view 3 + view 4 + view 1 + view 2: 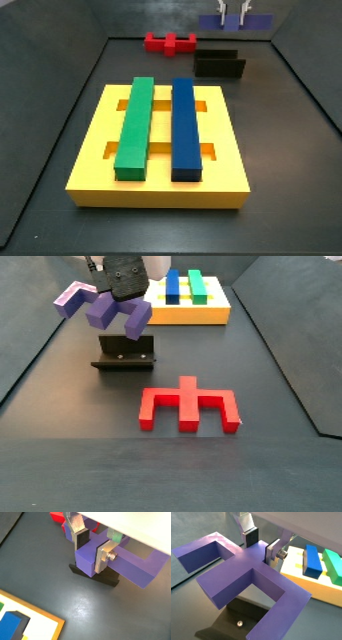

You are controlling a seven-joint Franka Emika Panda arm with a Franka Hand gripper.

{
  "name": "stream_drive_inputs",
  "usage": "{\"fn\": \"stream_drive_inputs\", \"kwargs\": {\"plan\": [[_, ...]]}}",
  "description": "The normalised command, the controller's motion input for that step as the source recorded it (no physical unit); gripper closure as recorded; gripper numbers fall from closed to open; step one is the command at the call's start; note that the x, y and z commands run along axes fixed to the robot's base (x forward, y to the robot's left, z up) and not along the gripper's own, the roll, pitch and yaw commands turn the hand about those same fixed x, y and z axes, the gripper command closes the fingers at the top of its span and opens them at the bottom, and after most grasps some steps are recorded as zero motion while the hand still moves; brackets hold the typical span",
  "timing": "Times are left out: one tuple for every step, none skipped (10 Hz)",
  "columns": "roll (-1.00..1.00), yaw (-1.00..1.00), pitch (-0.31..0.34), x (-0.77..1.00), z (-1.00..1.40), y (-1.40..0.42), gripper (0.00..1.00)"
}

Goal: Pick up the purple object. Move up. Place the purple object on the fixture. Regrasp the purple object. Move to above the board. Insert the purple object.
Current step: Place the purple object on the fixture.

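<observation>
- The gripper (92, 546) pinches the purple object's (244, 572) centre tab, holding it in the air above the fixture (126, 352).
- The purple object is a wide crossbar with three blocky legs, tilted in a side view (104, 306).
- Another side view cuts off the gripper (234, 12); only its fingers show.

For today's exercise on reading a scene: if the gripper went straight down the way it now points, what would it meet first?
Probably the fixture. The gripper hangs above it, shut on the purple object, whose legs point down and would likely touch first. Depth is unclear, so it might land on the dark floor beside it.
</observation>
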Motion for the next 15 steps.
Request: {"fn": "stream_drive_inputs", "kwargs": {"plan": [[-0.54, 0.12, 0.000, 0.00, 0.14, -0.01, 1.00], [-0.59, 0.13, 0.000, 0.00, 0.19, 0.00, 1.00], [-0.58, 0.15, 0.000, 0.00, 0.20, 0.00, 1.00], [-0.54, 0.15, 0.000, 0.00, 0.07, 0.00, 1.00], [-0.53, 0.13, 0.000, 0.00, 0.03, 0.00, 1.00], [-0.40, 0.20, 0.029, 0.00, 0.00, 0.00, 1.00], [-0.18, 0.35, 0.194, 0.00, 0.00, 0.00, 1.00], [-0.13, 0.41, 0.366, -0.08, 0.00, 0.00, 1.00], [-0.11, 0.45, 0.506, -0.15, -0.11, 0.02, 1.00], [-0.24, 0.50, 0.594, -0.14, -0.25, 0.09, 1.00], [-0.37, 0.53, 0.611, -0.03, -0.31, 0.10, 1.00], [-0.36, 0.57, 0.517, 0.00, -0.35, 0.09, 1.00], [-0.47, 0.52, 0.443, 0.01, -0.28, 0.07, 1.00], [-0.56, 0.47, 0.411, 0.03, -0.21, 0.11, 1.00], [-0.58, 0.47, 0.374, 0.01, -0.15, 0.10, 1.00]]}}
